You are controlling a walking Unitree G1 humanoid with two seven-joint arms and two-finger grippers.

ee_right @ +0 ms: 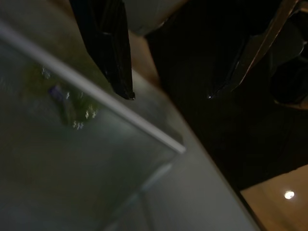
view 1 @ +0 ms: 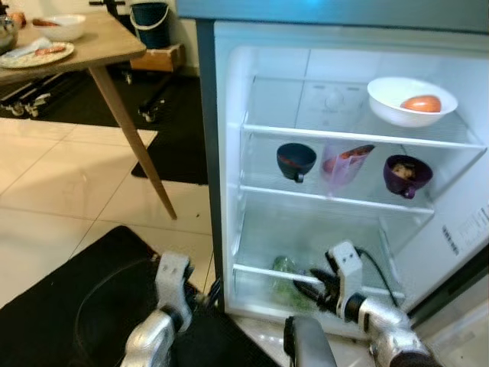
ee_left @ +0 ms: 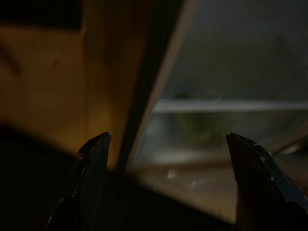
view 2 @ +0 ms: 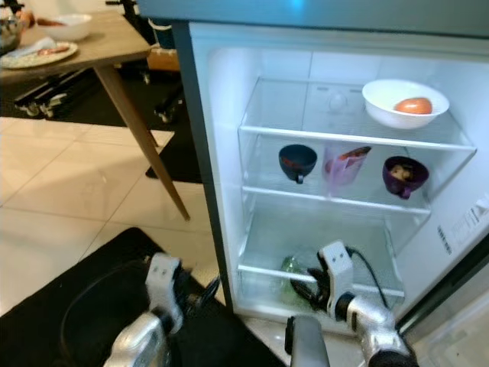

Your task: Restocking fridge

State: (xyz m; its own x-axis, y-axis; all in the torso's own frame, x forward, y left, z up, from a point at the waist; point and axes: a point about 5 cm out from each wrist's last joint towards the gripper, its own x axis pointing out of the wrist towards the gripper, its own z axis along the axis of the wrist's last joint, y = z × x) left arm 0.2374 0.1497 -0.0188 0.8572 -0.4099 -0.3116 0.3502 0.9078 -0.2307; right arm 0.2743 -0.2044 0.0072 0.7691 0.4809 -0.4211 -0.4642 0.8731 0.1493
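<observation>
1. The fridge (view 1: pixel 229 153) stood open, with a white bowl (view 1: pixel 397 103) on its top shelf and cups below.
2. The right gripper (view 1: pixel 317 287), fingers spread and empty, reached toward the bottom drawer.
3. The green produce (view 1: pixel 284 287) lay just to its left, nearer than the left gripper (ee_left: pixel 166 159), which hung released outside.

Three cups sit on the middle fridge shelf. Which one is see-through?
The middle cup: it is clear with a pinkish tint and something red inside. The left cup is dark blue and the right cup is purple, both opaque.
</observation>
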